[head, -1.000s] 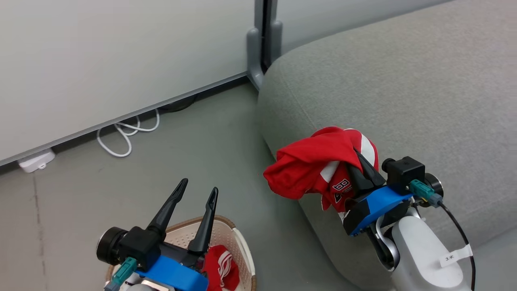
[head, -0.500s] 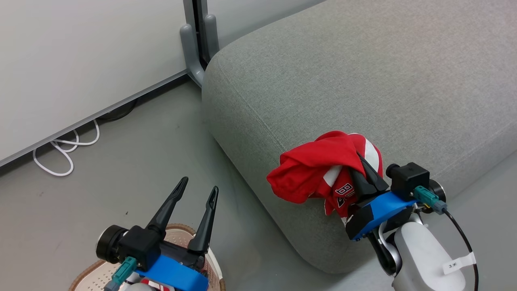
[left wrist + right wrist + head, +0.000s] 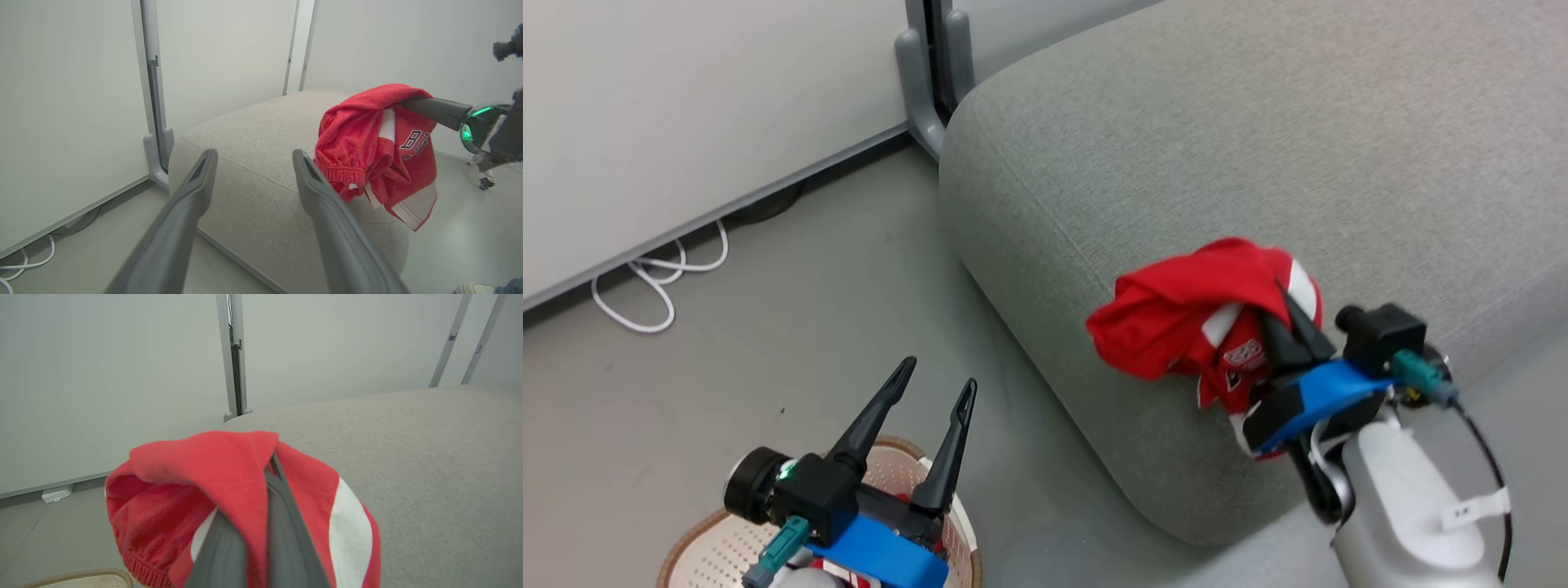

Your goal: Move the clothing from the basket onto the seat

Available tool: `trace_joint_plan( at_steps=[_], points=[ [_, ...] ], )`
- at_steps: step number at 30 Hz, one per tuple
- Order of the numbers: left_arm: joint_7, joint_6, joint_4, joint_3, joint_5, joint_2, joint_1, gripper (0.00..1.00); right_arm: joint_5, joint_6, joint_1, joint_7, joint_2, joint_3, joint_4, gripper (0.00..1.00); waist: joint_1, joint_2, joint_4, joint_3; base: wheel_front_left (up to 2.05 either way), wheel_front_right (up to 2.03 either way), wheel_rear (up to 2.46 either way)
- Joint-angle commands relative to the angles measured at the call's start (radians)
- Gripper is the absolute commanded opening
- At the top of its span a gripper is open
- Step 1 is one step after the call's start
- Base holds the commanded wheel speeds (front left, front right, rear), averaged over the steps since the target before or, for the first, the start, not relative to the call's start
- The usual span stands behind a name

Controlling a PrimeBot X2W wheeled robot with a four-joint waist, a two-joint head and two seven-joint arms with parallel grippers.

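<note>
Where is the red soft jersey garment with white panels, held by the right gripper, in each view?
Head view: red jersey garment, right of centre, over the grey fabric sofa's near edge.
Left wrist view: right of centre, above the sofa's end.
Right wrist view: lower centre, draped over the closed fingers.
Shared landmark: grey upright wall post.

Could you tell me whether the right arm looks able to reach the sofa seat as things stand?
Probably yes: the right gripper, shut on the red garment, hangs over the sofa edge, unobstructed.
</note>
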Motion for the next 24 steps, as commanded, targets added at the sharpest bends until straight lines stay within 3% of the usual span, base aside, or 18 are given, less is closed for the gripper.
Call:
trace_joint_plan(
  at_steps=[1,10,16,24],
  points=[
    [-0.003,-0.002,-0.007,-0.003,0.006,0.013,-0.024,1.00,-0.015,0.000,-0.047,-0.006,-0.001,-0.016,0.003,0.00,0.0000,0.0000,0.020,0.029,0.00,0.00,0.00],
    [-0.003,-0.002,-0.044,-0.028,0.006,0.066,-0.106,1.00,-0.086,0.000,-0.311,0.017,-0.001,-0.196,0.071,0.00,0.0000,0.0000,0.083,0.186,0.00,0.00,0.00],
    [-0.003,-0.002,-0.077,-0.041,0.013,0.106,-0.186,1.00,-0.224,0.000,-0.499,0.006,-0.001,-0.378,0.094,0.00,0.0000,0.0000,0.123,0.317,0.00,0.00,0.00],
    [-0.002,-0.001,-0.110,-0.075,0.033,0.152,-0.269,1.00,-0.336,0.000,-0.649,-0.003,-0.061,-0.597,0.097,0.00,0.0000,0.0000,0.195,0.458,0.00,0.00,0.00]
  ],
)
